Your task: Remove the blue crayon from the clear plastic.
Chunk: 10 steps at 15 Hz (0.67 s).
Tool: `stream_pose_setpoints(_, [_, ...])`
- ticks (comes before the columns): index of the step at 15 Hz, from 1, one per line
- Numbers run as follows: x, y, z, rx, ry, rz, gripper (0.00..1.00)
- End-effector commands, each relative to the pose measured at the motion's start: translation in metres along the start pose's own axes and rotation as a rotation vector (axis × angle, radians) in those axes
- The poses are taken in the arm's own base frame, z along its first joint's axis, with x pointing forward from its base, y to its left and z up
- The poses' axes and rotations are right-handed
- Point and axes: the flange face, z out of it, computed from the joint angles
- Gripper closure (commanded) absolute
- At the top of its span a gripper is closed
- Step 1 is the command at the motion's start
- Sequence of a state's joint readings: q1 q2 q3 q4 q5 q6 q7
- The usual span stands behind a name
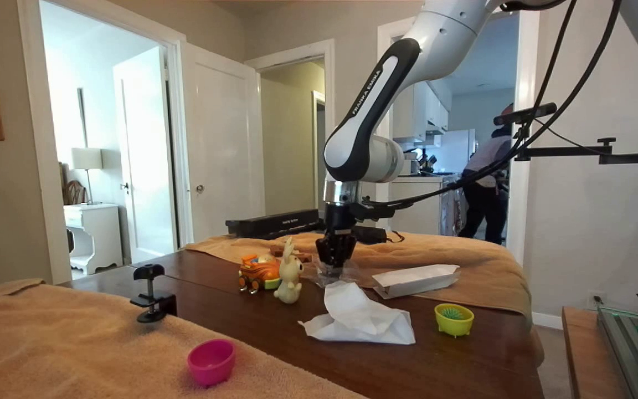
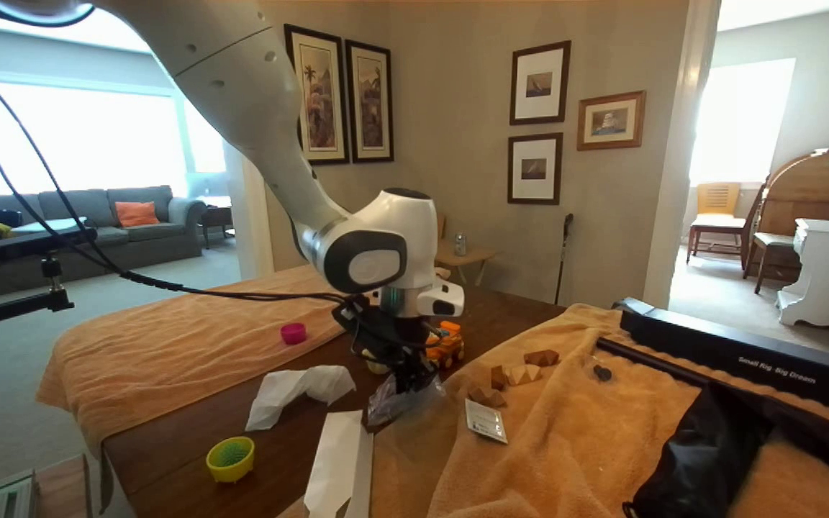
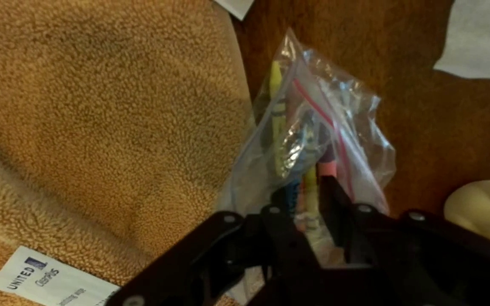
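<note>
Removal not done yet: blue crayon (image 3: 293, 196) prob. inside clear plastic (image 3: 291, 152), just by jaws; jaws apart, nothing clamped AFAICT. Gripping it & pulling it out TBD.

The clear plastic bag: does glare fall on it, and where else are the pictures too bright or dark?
Wrist view: white glints on the clear plastic bag, the claw dark and soft-edged; in an exterior view, the big window washed out white.

The orange towel (image 3: 100, 106) leaves open room beside the clear plastic bag (image 3: 326, 102); elsewhere around it, a rabbit figurine (image 1: 290, 272), crumpled white sheet (image 1: 360, 318) and white box (image 1: 416, 281) obstruct, bare table (image 3: 423, 127) between them.
</note>
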<state>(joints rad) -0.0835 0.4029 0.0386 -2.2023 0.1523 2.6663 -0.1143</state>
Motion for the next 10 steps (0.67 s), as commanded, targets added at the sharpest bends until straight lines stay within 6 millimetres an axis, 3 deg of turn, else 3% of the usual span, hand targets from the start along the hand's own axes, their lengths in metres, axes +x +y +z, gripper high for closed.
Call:
stream_pose_setpoints(1, [0.0033,-0.0006,0.0006,-0.018,-0.004,-0.017,0.4])
stream_pose_setpoints(7, [0.0033,-0.0015,0.0012,-0.019,-0.005,-0.02,0.01])
stream_pose_setpoints(10, [0.0032,-0.0018,0.0017,-0.021,-0.006,-0.021,0.0])
